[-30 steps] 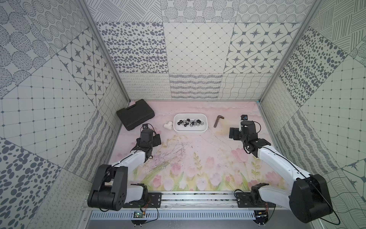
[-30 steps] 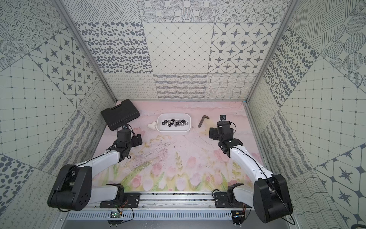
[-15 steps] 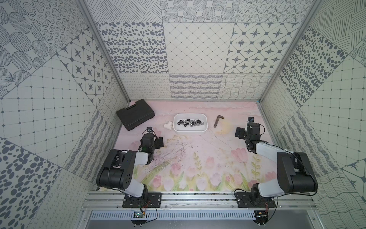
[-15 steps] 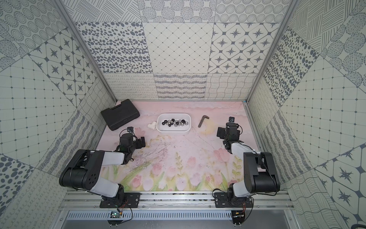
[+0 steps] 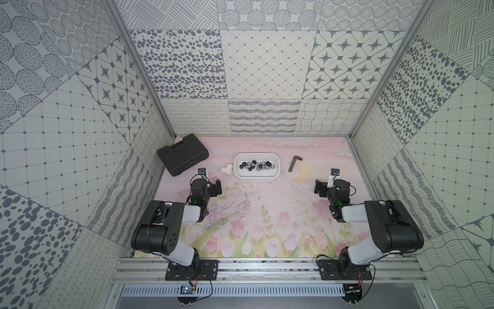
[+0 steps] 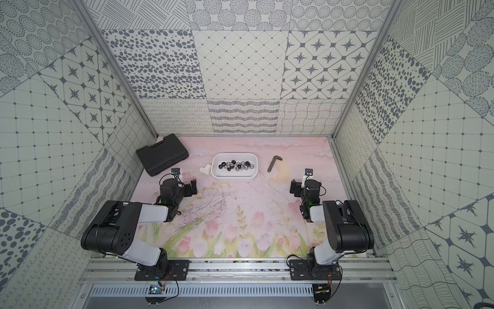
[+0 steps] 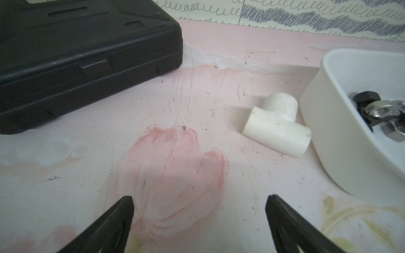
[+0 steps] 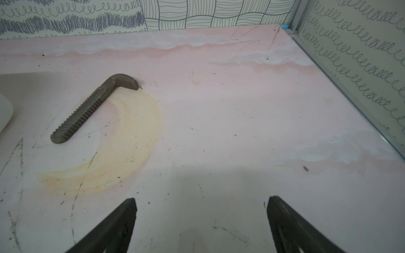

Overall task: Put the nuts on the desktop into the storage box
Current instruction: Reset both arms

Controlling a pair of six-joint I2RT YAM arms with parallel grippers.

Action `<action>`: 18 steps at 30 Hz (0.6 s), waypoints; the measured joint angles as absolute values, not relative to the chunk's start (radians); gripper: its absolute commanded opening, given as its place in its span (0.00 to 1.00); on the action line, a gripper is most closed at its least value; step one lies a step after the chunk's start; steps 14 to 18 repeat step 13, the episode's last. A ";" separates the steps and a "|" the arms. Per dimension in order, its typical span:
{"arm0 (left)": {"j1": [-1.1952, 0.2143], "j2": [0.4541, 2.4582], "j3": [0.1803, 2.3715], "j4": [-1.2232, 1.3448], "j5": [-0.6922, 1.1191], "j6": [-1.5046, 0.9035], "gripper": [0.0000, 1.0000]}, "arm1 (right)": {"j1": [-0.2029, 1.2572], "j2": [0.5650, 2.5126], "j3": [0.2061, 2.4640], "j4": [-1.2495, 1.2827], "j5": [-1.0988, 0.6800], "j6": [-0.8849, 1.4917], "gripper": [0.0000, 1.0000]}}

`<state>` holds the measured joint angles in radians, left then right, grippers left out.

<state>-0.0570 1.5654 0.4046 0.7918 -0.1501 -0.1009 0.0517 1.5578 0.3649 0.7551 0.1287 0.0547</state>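
Several black and silver nuts (image 5: 254,166) (image 6: 235,166) lie in a heap inside the white storage box (image 5: 256,174) (image 6: 235,174) at the back middle of the pink tulip desktop (image 5: 254,214). Every nut that shows is in the box. My left gripper (image 5: 208,185) (image 6: 177,186) sits low, nearer than the box and to its left. In the left wrist view it (image 7: 199,197) is open over bare desktop, with the box wall (image 7: 328,131) and nuts (image 7: 377,109) off to one side. My right gripper (image 5: 331,186) (image 6: 306,186) (image 8: 201,199) is open and holds nothing, nearer than the box and to its right.
A white T-shaped fitting (image 5: 226,170) (image 7: 278,129) lies just left of the box. A black case (image 5: 183,157) (image 7: 76,54) sits at the back left. A dark L-shaped tool (image 5: 294,163) (image 8: 92,109) lies right of the box. Patterned walls close in three sides.
Both arms still reach out from their bases at the front rail. The right gripper has drawn slightly nearer; the left has stayed about where it was. Both stayed open.
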 measured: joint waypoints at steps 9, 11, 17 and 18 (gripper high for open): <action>-0.057 1.566 0.405 0.802 -0.145 -0.101 0.99 | 0.057 1.557 0.385 0.806 0.140 0.050 0.97; -0.057 1.566 0.405 0.802 -0.143 -0.101 0.99 | 0.057 1.557 0.385 0.807 0.140 0.048 0.97; -0.057 1.566 0.405 0.802 -0.142 -0.101 0.99 | 0.057 1.557 0.385 0.807 0.140 0.048 0.97; -0.057 1.566 0.405 0.802 -0.142 -0.101 0.99 | 0.057 1.557 0.385 0.807 0.140 0.048 0.97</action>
